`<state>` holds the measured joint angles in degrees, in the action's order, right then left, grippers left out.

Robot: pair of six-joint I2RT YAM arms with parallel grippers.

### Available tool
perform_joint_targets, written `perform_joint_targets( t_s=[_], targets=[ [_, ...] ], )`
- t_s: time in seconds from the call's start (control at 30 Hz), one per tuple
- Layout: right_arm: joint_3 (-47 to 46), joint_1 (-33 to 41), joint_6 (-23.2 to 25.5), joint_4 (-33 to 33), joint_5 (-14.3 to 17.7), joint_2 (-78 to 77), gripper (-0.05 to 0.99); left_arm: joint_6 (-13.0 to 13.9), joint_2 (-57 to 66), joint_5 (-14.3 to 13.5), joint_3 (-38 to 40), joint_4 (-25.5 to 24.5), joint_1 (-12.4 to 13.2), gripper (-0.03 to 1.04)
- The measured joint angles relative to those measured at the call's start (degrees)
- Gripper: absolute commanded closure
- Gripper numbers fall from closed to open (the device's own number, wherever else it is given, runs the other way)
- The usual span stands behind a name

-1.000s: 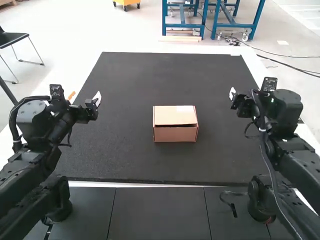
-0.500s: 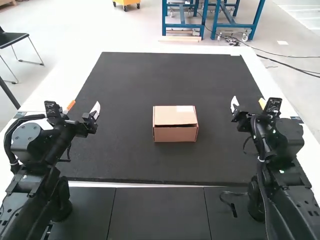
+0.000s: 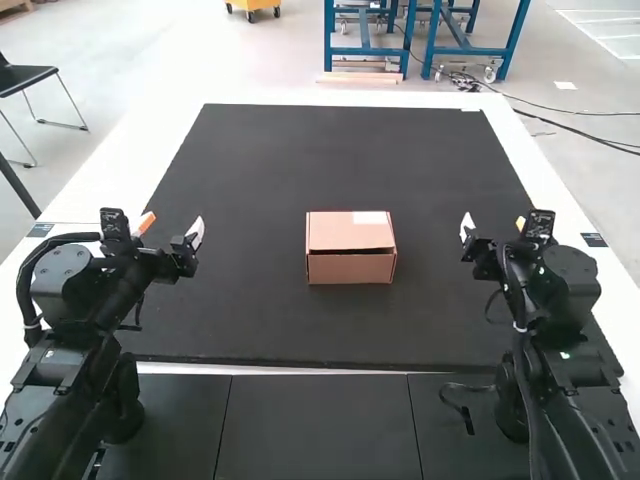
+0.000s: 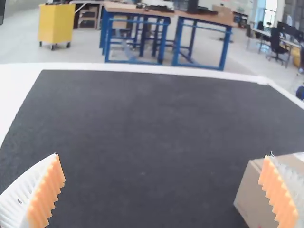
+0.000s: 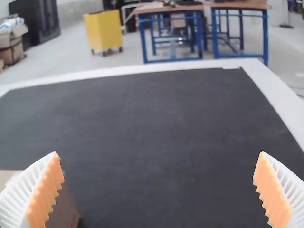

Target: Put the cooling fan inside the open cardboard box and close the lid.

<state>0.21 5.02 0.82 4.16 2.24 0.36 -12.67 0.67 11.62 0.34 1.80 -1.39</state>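
A small cardboard box [image 3: 350,246] sits in the middle of the black mat [image 3: 340,160] with its lid flaps down flat. My left gripper [image 3: 170,228] hangs open over the mat's left edge, well apart from the box, nothing between its white ribbed fingers. In the left wrist view the box's corner [image 4: 259,199] peeks out beside one orange pad [image 4: 278,197]. My right gripper [image 3: 494,228] is open too, over the mat's right side, also clear of the box. Its wrist view catches a dark edge of the box [image 5: 70,211] near one finger [image 5: 40,194].
The black mat covers most of the white table [image 3: 120,170]. Wide bare mat lies around the box on every side. Dark panels [image 3: 320,425] run along the table's front edge between the two arm bases.
Both arms have drawn back and dropped lower toward the table's front, grippers staying open. The box has not moved.
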Motion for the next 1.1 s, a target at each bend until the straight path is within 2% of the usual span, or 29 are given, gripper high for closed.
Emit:
perform_joint_targets(
  t_s=[0.1,0.3,1.1],
  targets=[
    [0.0,0.0,0.0,-2.7,1.2,0.0,0.02,0.6,0.0,0.0,0.0,-0.1,0.0,0.04],
    [0.0,0.0,0.0,-3.3,2.3,0.0,0.02,1.0,0.0,-0.1,0.0,-0.1,0.0,0.04],
    [0.0,0.0,0.0,-3.3,2.3,0.0,0.02,1.1,0.0,-0.3,0.0,-0.1,0.0,0.04]
  ],
)
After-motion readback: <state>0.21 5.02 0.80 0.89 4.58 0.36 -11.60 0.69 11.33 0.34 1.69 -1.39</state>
